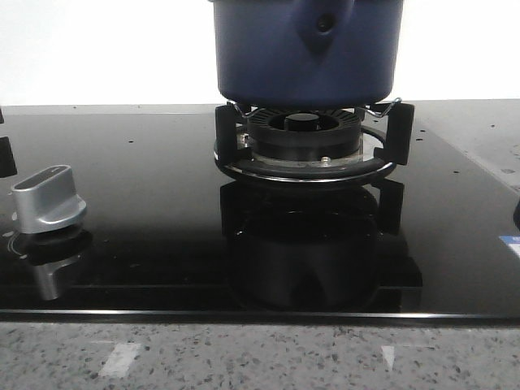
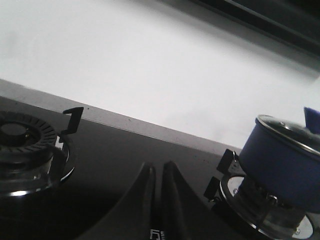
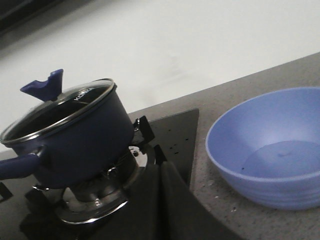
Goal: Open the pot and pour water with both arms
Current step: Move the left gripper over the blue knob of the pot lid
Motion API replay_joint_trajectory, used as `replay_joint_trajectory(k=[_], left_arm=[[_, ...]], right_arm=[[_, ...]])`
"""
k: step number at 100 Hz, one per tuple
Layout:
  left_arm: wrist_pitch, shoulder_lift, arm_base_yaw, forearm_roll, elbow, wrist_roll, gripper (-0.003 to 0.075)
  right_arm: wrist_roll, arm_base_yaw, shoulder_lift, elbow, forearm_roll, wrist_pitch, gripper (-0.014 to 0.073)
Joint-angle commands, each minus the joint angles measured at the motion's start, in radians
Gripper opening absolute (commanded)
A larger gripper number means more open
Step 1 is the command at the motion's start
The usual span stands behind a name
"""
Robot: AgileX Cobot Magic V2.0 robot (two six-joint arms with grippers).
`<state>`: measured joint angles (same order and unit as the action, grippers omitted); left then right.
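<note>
Your dark blue pot (image 1: 307,50) sits on the burner stand (image 1: 309,146) of a glossy black stove top (image 1: 146,203), its handle mount with the small hole facing the front camera. The right wrist view shows the glass lid (image 3: 60,107) in place, a blue knob (image 3: 44,85) on top, and a light blue bowl (image 3: 270,150) standing well apart on the speckled worktop (image 3: 225,107) beside the stove. Your left jaws (image 2: 156,200) are pressed together with nothing between them, over the stove between a second burner (image 2: 22,145) and the pot. Your right jaws (image 3: 160,195) are likewise clenched on nothing, near the pot's burner. A silver dial (image 1: 47,199) sits at front left.
</note>
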<state>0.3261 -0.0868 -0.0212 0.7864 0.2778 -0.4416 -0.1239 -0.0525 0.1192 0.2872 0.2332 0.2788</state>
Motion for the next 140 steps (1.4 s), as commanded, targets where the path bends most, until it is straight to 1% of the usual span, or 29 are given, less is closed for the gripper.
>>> replay_joint_trajectory(k=[1,7,12,16,19,21,26,31,38,48,54,74,79,89,94,105,117,127,134,140], left_arm=[[0.010,-0.077,0.007,0.009,0.091,-0.089,-0.0018],[0.030,-0.115,0.007,0.009,0.123,-0.142,0.0002],[0.035,-0.141,0.007,0.007,0.141,-0.185,0.0057],[0.035,-0.159,0.007,0.007,0.152,-0.190,0.0104],[0.033,-0.173,0.009,0.007,0.158,-0.190,0.0157],[0.031,-0.178,0.009,0.007,0.162,-0.190,0.0179],[0.016,-0.186,0.018,0.007,0.164,-0.191,0.0267],[0.013,-0.193,0.026,0.002,0.169,-0.213,0.0335],[0.011,-0.198,0.044,0.003,0.178,-0.268,0.0389],[0.023,-0.207,0.072,0.003,0.201,-0.373,0.0392],[0.023,-0.219,0.091,0.007,0.220,-0.389,0.0392],[0.030,-0.292,0.138,0.053,0.274,-0.393,0.0391],[0.038,-0.315,0.149,0.058,0.289,-0.395,0.0407],[0.041,-0.371,0.172,0.079,0.318,-0.395,0.0473],[0.045,-0.397,0.182,0.095,0.332,-0.395,0.0484],[0.046,-0.453,0.209,0.139,0.364,-0.410,0.0484],[0.050,-0.529,0.253,0.274,0.409,-0.535,0.0484],[0.068,-0.600,0.306,0.385,0.455,-0.716,0.0484],[0.072,-0.655,0.345,0.413,0.491,-0.784,0.0484],[0.072,-0.701,0.373,0.416,0.525,-0.799,0.0484]], right_arm=[[0.013,0.000,0.060,0.086,-0.098,-0.031,-0.0074],[0.013,0.000,0.081,0.108,-0.126,-0.031,-0.0072],[0.013,0.000,0.092,0.119,-0.144,-0.033,-0.0055],[0.013,0.000,0.101,0.126,-0.155,-0.032,-0.0034],[0.013,0.000,0.105,0.129,-0.162,-0.032,-0.0007],[0.013,0.000,0.105,0.128,-0.168,-0.032,0.0004],[0.013,0.000,0.107,0.128,-0.178,-0.035,0.0060],[0.013,0.000,0.107,0.128,-0.185,-0.038,0.0113],[0.013,0.000,0.107,0.129,-0.188,-0.042,0.0188],[0.013,0.000,0.107,0.129,-0.188,-0.054,0.0254],[0.013,0.000,0.107,0.129,-0.188,-0.056,0.0269],[0.013,0.000,0.107,0.129,-0.188,-0.056,0.0269],[0.013,0.000,0.107,0.129,-0.188,-0.056,0.0269],[0.013,0.000,0.107,0.129,-0.188,-0.056,0.0269],[0.013,0.000,0.107,0.129,-0.188,-0.056,0.0269],[0.013,0.000,0.107,0.129,-0.188,-0.056,0.0269],[0.013,0.000,0.107,0.129,-0.188,-0.056,0.0269],[0.013,0.000,0.107,0.129,-0.188,-0.056,0.0269],[0.013,0.000,0.107,0.129,-0.188,-0.054,0.0269],[0.013,0.000,0.107,0.129,-0.188,-0.049,0.0269]])
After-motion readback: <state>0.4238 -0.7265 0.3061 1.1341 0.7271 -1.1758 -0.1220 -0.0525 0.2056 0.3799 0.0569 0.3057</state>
